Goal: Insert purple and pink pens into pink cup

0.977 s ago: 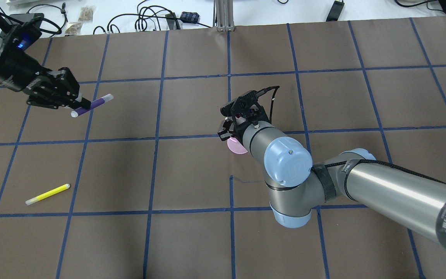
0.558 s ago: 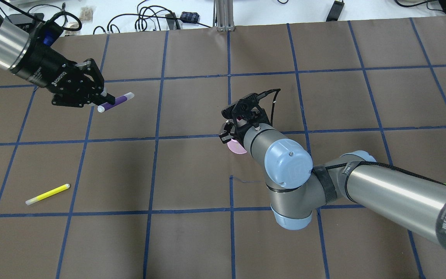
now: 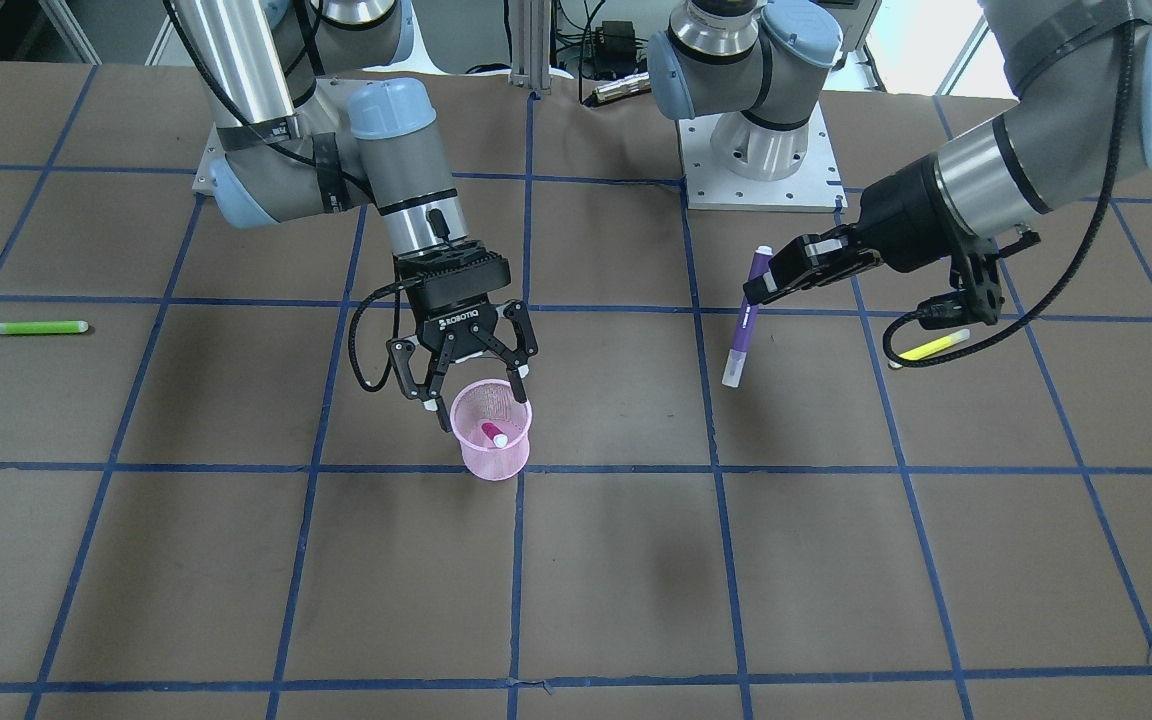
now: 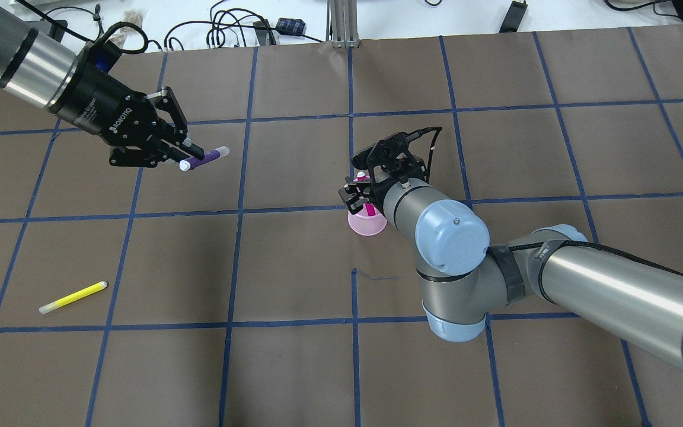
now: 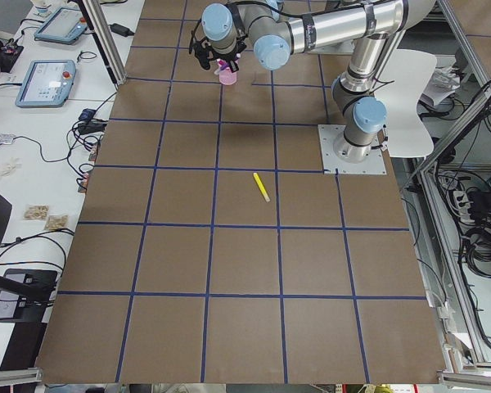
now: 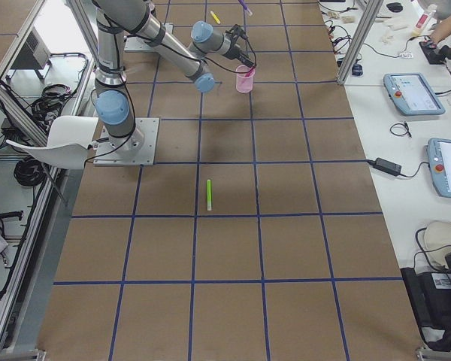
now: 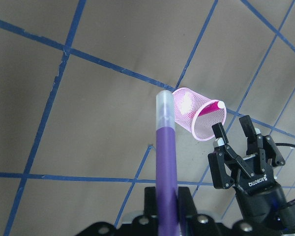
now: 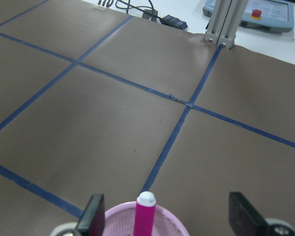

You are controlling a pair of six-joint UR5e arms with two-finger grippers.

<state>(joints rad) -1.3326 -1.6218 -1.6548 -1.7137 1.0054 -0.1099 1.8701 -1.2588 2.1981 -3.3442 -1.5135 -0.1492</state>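
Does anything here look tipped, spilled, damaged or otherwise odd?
Nothing stands out. The cup stands upright with the pink pen leaning inside, and the left pincer holds the purple pen.

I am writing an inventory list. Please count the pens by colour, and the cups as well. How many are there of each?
Purple pen: 1
Pink pen: 1
Yellow pen: 1
Green pen: 1
Pink cup: 1
Total: 5

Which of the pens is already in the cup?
The pink pen, standing in the pink cup. The purple pen is held in the left gripper; the yellow pen and green pen lie on the table.
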